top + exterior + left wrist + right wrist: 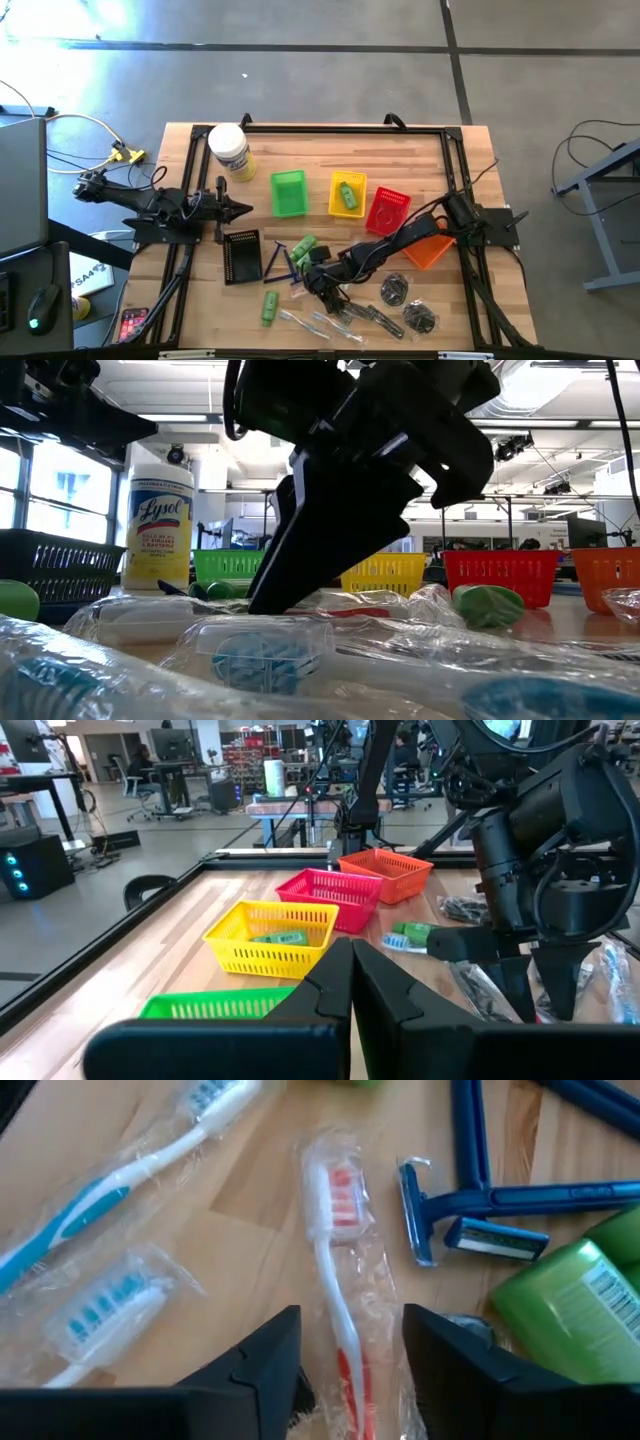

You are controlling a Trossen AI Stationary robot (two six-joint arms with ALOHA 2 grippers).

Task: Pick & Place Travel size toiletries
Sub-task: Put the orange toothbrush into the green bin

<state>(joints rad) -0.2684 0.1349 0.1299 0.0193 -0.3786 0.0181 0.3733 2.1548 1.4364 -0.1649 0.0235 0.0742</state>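
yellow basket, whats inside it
One green toiletry bottle lies inside the yellow basket; the left wrist view shows it too, behind the mesh wall. Nothing else shows inside from above, though the bottle hides the basket floor beneath it.

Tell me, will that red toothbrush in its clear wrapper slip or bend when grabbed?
The red-bristled toothbrush in its crinkly clear plastic wrapper lies between the right end effector fingers. Its loose, glossy film probably slides against the handle, so the grip may shift. The thin straight handle looks stiff, likely light. Lying flat on the wooden table, it seems unlikely to roll.
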